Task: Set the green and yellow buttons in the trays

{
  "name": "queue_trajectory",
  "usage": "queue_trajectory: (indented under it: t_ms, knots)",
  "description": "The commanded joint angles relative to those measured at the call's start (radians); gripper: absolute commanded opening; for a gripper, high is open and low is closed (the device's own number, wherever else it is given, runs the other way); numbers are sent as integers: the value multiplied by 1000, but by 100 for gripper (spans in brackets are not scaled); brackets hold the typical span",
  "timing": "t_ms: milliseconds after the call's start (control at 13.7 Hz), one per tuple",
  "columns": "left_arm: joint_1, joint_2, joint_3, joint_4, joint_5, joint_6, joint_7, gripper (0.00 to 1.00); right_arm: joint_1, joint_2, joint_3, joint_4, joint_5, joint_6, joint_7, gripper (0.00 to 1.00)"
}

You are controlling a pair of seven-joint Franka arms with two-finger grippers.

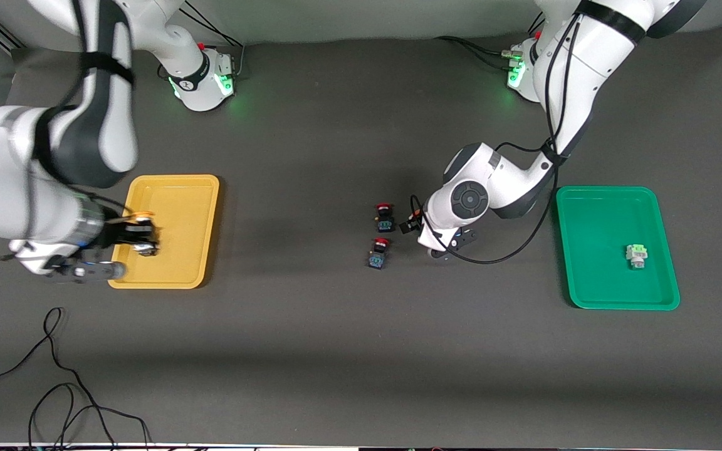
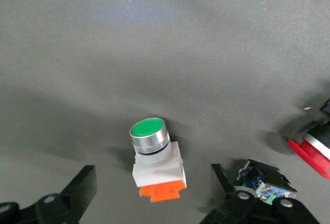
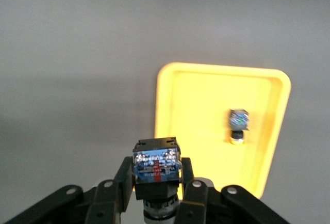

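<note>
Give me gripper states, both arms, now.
Left gripper: open, over a green-capped button on the mat.
Right gripper: shut on a yellow button, over the yellow tray.

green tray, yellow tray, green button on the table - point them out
green tray (image 1: 593,250), front view, bare floor.
yellow tray (image 1: 179,213), front view, bare floor.
green button (image 2: 146,128), left wrist view, cap.

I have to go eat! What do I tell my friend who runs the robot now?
Right gripper: shut on a yellow button, over the yellow tray.
Left gripper: open, low over the table, fingers either side of a green button.
Done: second yellow button in the yellow tray; second green button in the green tray.
Left: release the held one, then move the table's green one to the green tray. Leave the red buttons.
</note>
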Motion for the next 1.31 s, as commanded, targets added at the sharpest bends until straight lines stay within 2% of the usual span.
queue_trajectory:
  t_ms: [0, 146, 291, 364, 437, 510, 583, 656, 802, 874, 947, 1093, 1239]
  knots:
    - [-31, 1, 16, -6, 50, 29, -90, 96, 29, -32, -5, -217, -2, 184, -60, 20]
    - [-32, 24, 16, -6, 98, 55, -174, 96, 29, -25, 4, -394, 54, 391, -122, 20]
    - [-43, 27, 16, -5, 101, 66, -219, 82, 31, 21, 21, -495, 172, 528, -226, 20]
    - [-43, 27, 16, -5, 109, 66, -219, 60, 23, 60, 49, -511, 235, 550, -272, 20]
    - [-43, 27, 16, -5, 127, 66, -222, 29, 17, 107, 61, -511, 295, 550, -303, 21]
    - [-43, 28, 16, -5, 129, 66, -222, 5, 15, 144, 66, -511, 330, 550, -318, 21]
    - [-43, 28, 16, -5, 129, 66, -222, 0, 15, 173, 84, -510, 360, 550, -318, 21]
    - [-43, 28, 16, -5, 129, 66, -222, 0, 14, 195, 104, -510, 386, 549, -318, 23]
    - [-42, 22, 16, -2, 129, 63, -222, 0, 11, 207, 107, -505, 397, 546, -306, 39]
    - [-35, 13, 16, 3, 129, 46, -222, 0, 11, 206, 107, -500, 397, 538, -303, 63]
    - [-32, -13, 16, 5, 130, 24, -221, 0, 11, 203, 107, -496, 397, 523, -292, 100]
    - [-26, -80, 15, 46, 130, -109, -210, 0, 12, 180, 97, -470, 394, 481, -269, 100]
    - [-13, -137, 12, 131, 129, -313, -146, 0, 31, 169, 31, -409, 357, 384, -248, 100]
